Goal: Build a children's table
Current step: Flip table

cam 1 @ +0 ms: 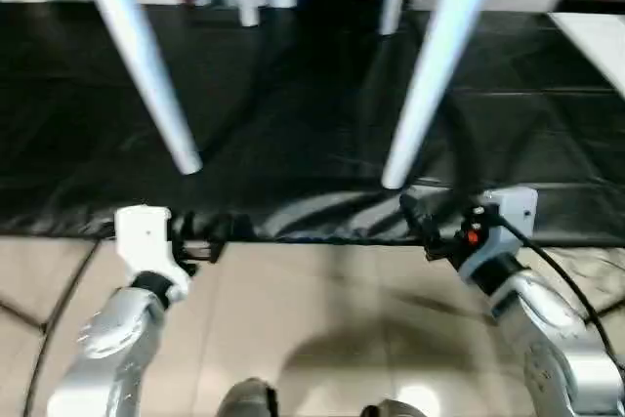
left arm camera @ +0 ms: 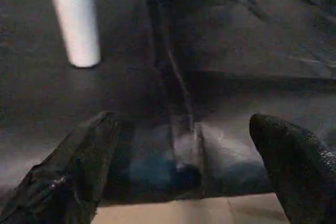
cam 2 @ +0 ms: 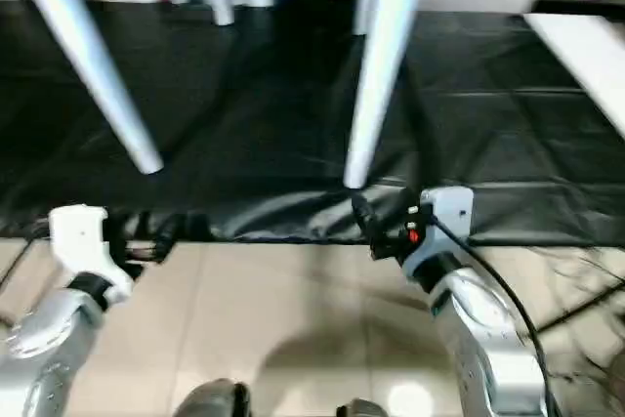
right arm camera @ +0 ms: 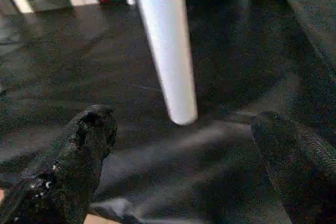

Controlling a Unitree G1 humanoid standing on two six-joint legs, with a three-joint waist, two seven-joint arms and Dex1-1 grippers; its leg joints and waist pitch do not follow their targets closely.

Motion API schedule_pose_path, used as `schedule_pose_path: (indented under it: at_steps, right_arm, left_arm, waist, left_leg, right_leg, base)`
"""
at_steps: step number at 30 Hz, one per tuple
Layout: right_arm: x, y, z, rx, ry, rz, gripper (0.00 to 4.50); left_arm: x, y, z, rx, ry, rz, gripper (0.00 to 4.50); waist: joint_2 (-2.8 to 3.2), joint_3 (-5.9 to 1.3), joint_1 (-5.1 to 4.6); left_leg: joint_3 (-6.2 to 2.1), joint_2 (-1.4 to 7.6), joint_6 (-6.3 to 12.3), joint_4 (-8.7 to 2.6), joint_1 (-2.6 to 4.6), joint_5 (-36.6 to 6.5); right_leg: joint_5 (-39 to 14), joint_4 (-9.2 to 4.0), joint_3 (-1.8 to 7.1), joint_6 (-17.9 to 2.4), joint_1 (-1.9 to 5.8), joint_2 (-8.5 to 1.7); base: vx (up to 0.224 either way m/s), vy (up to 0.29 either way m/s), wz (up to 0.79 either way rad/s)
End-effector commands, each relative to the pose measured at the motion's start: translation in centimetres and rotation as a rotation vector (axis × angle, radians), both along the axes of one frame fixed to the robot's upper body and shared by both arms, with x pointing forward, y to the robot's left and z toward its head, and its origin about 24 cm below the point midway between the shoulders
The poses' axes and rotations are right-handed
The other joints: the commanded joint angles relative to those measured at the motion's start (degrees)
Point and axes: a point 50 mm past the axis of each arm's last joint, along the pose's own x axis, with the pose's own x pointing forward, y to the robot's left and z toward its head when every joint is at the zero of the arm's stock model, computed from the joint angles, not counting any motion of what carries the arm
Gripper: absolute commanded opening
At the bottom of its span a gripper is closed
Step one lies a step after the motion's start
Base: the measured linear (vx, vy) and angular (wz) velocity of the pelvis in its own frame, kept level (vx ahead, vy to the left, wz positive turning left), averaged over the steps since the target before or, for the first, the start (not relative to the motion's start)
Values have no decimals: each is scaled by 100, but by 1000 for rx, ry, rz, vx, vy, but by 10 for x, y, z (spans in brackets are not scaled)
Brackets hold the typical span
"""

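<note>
Left to right: your left gripper (cam 1: 200, 239) hangs low w/ fingers spread, empty. The children's table (cam 1: 146, 56) stands on its legs on black sheeting (cam 1: 293, 104) just ahead; right gripper (cam 1: 430, 227) also spread, empty. Legs look fitted, so assembly seems near done; next, check it's steady
</note>
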Motion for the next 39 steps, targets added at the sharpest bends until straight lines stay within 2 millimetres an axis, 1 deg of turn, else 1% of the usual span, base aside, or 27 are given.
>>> schedule_pose_path:
  at_steps: [1,2,3,5,7,10,12,13,14,17,19,20,21,22,24,26,28,29,30,31,32,33,34,35,36,38,39]
  right_arm:
    - [0,0,-7,-7,19,8,450]
    - [0,3,-17,-14,62,25,450]
    - [0,4,-23,-21,86,36,450]
    - [-1,5,-30,-36,105,49,450]
    - [-1,5,-31,-29,102,45,450]
    - [-3,8,-27,-2,63,54,450]
    - [-9,13,-24,23,32,87,450]
    - [-14,16,-21,52,4,122,450]
    - [-20,17,-19,71,-15,149,450]
    - [-43,20,-21,123,-26,239,450]
    - [-59,20,-21,138,-13,336,450]
    - [-66,21,-21,145,1,400,450]
    - [-74,20,-24,147,24,457,450]
    - [-81,18,-29,122,58,513,450]
    - [-92,12,-39,73,124,594,450]
    - [-98,8,-47,44,171,635,450]
    - [-97,4,-54,29,202,636,450]
    - [-90,-6,-72,-7,268,605,450]
    - [-84,-13,-91,-25,333,580,450]
    - [-84,-13,-91,-25,333,580,450]
    - [-75,-20,-112,-67,389,521,450]
    - [-71,-24,-125,-80,438,465,450]
    - [-66,-29,-139,-116,502,377,450]
    - [-65,-32,-145,-135,534,333,450]
    - [-65,-33,-146,-138,539,327,450]
    - [-65,-35,-165,-177,643,209,450]
    - [-66,-33,-174,-186,690,166,450]
  left_arm:
    - [-3,3,-8,20,41,16,447]
    - [-5,7,-15,35,82,33,447]
    - [-8,10,-18,39,107,44,447]
    - [-12,14,-21,54,132,59,447]
    - [-14,17,-20,62,121,66,447]
    - [-19,23,-7,45,17,86,447]
    - [-27,27,2,26,-66,80,447]
    - [-32,26,7,7,-111,60,447]
    - [-36,25,9,-9,-143,37,447]
    - [-56,18,7,-84,-160,-106,447]
    - [-68,11,5,-120,-131,-219,447]
    - [-73,9,5,-126,-112,-277,447]
    - [-79,7,1,-118,-91,-319,447]
    - [-86,6,-2,-131,-62,-352,447]
    - [-96,5,-7,-148,-12,-399,447]
    - [-102,4,-14,-151,33,-430,447]
    - [-107,3,-23,-135,102,-464,447]
    - [-115,8,-44,-100,215,-460,447]
    - [-118,11,-59,-104,260,-432,447]
    - [-118,11,-59,-104,260,-432,447]
    - [-117,14,-77,-105,320,-369,447]
    - [-117,13,-88,-112,349,-345,447]
    - [-116,12,-102,-127,396,-302,447]
    - [-115,11,-108,-138,420,-281,447]
    - [-115,10,-109,-140,423,-279,447]
    - [-114,3,-142,-119,581,-203,447]
    - [-113,2,-155,-75,641,-148,447]
  waist:
    - [-29,-349,12]
    - [-12,-370,3]
    - [-8,-405,-12]
    - [-42,-408,-25]
    - [-113,-379,-18]
    - [-132,-349,4]
    - [-50,-330,21]
    - [-36,-314,38]
    - [-4,-308,83]
    - [-17,-294,163]
    - [48,-321,252]
    - [16,-294,267]
    - [67,-284,310]
    - [45,-272,308]
    - [90,-237,361]
    - [35,-182,359]
    - [33,-242,354]
    - [54,-256,319]
    - [31,-244,266]
    - [38,-239,238]
    - [31,-272,211]
    - [21,-256,147]
    - [-32,-262,127]
    - [23,-286,121]
    - [25,-312,141]
    - [-38,-324,137]
    - [3,-364,117]
  left_leg:
    - [-121,378,52,-563,-7,-1229]
    - [-90,383,158,-547,17,-1009]
    - [-81,385,235,-520,6,-782]
    - [-66,385,375,-496,-3,-543]
    - [-31,381,553,-484,6,-496]
    - [-9,418,642,-519,25,-695]
    - [-9,457,524,-549,59,-1106]
    - [-28,482,484,-579,40,-1198]
    - [-33,500,427,-596,65,-1351]
    - [-25,496,418,-617,65,-1513]
    - [-29,507,342,-635,77,-1720]
    - [-24,510,328,-653,71,-1863]
    - [-29,502,300,-665,73,-2026]
    - [-16,506,273,-671,92,-2151]
    - [-35,517,86,-707,104,-2568]
    - [-41,499,-20,-736,121,-2914]
    - [-54,505,-40,-708,165,-2784]
    - [-34,505,-35,-704,159,-2673]
    - [-29,484,-42,-712,137,-2596]
    - [-31,468,-71,-705,125,-2613]
    - [-18,480,-115,-688,165,-2639]
    - [9,466,-134,-660,193,-2658]
    - [17,462,-124,-652,197,-2635]
    - [6,455,-162,-651,206,-2573]
    - [29,492,-142,-650,225,-2522]
    - [64,475,0,-661,189,-2270]
    - [66,465,21,-637,184,-2091]
  right_leg:
    - [-1188,-520,264,-814,165,-455]
    - [-679,-500,265,-871,117,-418]
    - [-153,-442,254,-970,134,-394]
    - [391,-396,239,-1125,149,-380]
    - [502,-406,245,-1237,143,-384]
    - [-24,-446,253,-1219,131,-400]
    - [-421,-500,267,-1198,80,-392]
    - [-463,-497,268,-1170,98,-410]
    - [-480,-504,273,-1137,78,-401]
    - [-385,-512,288,-1088,74,-385]
    - [-658,-537,306,-981,84,-398]
    - [-825,-562,317,-895,77,-393]
    - [-1102,-586,334,-813,62,-404]
    - [-1282,-618,343,-779,36,-399]
    - [-2040,-671,384,-717,16,-442]
    - [-2866,-746,410,-608,12,-487]
    - [-3040,-763,434,-582,-14,-519]
    - [-2836,-753,422,-636,-25,-482]
    - [-2731,-743,402,-669,-17,-466]
    - [-2779,-719,386,-717,-19,-471]
    - [-2803,-731,388,-750,-37,-483]
    - [-2689,-742,402,-872,-79,-473]
    - [-2716,-747,398,-928,-77,-485]
    - [-2598,-714,385,-1029,-50,-482]
    - [-2270,-697,396,-1075,-49,-462]
    - [-1761,-650,378,-1143,7,-433]
    - [-1564,-610,366,-1195,18,-441]
  base:
    - [0,0,0]
    - [0,0,0]
    - [0,0,0]
    - [0,0,0]
    - [0,0,0]
    - [0,0,0]
    - [0,0,0]
    - [0,0,0]
    - [0,0,0]
    - [0,0,0]
    - [0,0,0]
    - [0,0,0]
    - [0,0,0]
    - [0,0,0]
    - [0,0,0]
    - [0,0,0]
    - [0,0,0]
    - [0,0,0]
    - [0,0,0]
    - [0,0,0]
    - [0,0,0]
    - [0,0,0]
    - [0,0,0]
    - [0,0,0]
    - [0,0,0]
    - [0,0,0]
    - [0,0,0]
